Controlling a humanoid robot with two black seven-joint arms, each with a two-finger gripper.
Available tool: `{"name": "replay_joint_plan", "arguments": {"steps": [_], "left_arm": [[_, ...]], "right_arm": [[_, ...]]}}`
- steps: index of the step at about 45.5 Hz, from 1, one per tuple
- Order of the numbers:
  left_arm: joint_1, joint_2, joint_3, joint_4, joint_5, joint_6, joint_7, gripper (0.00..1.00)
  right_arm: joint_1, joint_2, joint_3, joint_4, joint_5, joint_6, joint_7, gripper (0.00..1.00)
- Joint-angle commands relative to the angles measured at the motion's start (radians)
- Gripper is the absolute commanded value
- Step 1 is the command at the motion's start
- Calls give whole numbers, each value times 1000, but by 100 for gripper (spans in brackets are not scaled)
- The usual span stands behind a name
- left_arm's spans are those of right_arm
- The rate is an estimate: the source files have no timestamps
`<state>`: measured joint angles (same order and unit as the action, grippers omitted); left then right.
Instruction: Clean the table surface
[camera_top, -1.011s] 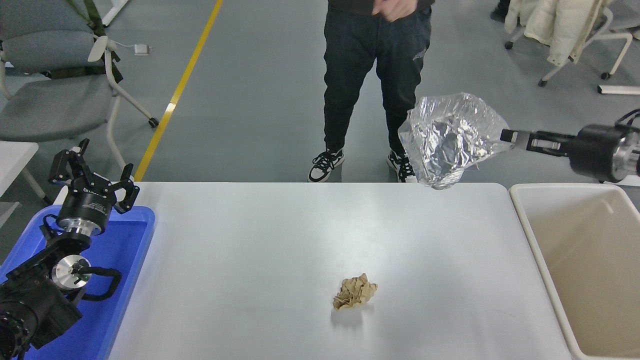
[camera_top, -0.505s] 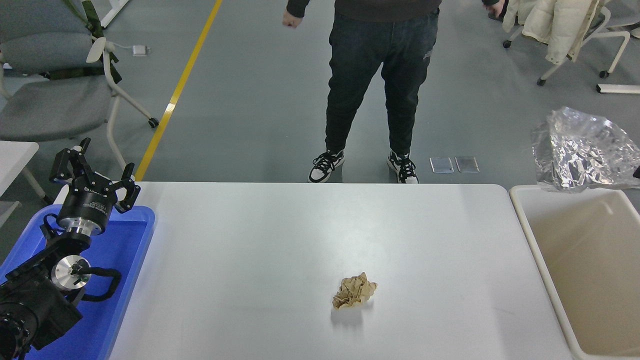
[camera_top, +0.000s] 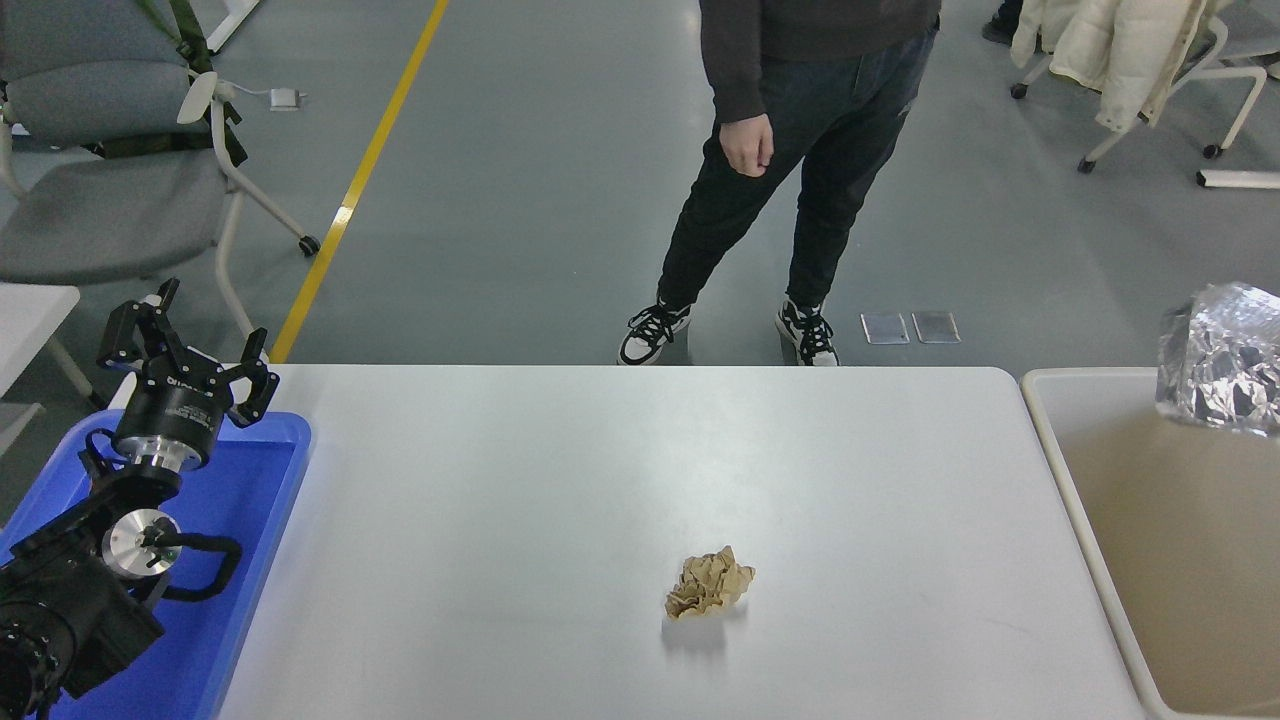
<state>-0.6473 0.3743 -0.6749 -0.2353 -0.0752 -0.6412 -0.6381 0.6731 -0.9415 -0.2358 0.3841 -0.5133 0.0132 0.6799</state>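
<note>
The white desk surface (camera_top: 560, 480) fills the middle of the view, its near edge cut off at the bottom of the picture. A crumpled brown paper ball (camera_top: 709, 584) lies on it, right of centre and toward the near side, well apart from everything else. At the lower left the left gripper (camera_top: 187, 345) is parked above the far corner of a blue tray (camera_top: 262, 520), its jaws spread wide and holding nothing; the arm behind it covers much of the tray. At the right edge a cream bin (camera_top: 1062, 470) stands just beside the desk, only partly in view. A crinkled clear plastic wrapper (camera_top: 1222, 358) hangs over the bin's far part, cut off by the picture's edge; what holds it cannot be seen, as the right arm lies outside the view. A person (camera_top: 800, 130) stands beyond the far side, visible only from the chest down.
</note>
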Motion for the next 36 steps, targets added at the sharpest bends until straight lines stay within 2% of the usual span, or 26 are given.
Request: {"name": "replay_joint_plan", "arguments": {"steps": [1, 8, 17, 24, 31, 36], "left_arm": [[0, 0, 0, 1, 0, 0, 0, 100], [0, 0, 0, 1, 0, 0, 0, 100], [0, 0, 0, 1, 0, 0, 0, 100], [0, 0, 0, 1, 0, 0, 0, 100], [0, 0, 0, 1, 0, 0, 0, 100], [0, 0, 0, -1, 0, 0, 0, 100]], "right_arm": [[-150, 160, 190, -211, 27, 39, -143, 0], [-197, 248, 311, -254, 35, 54, -233, 0], [-233, 345, 346, -261, 73, 50, -292, 0], [-237, 418, 346, -290, 176, 54, -332, 0], [-233, 470, 346, -297, 320, 47, -427, 0], [-228, 490, 351, -298, 354, 34, -445, 0]]}}
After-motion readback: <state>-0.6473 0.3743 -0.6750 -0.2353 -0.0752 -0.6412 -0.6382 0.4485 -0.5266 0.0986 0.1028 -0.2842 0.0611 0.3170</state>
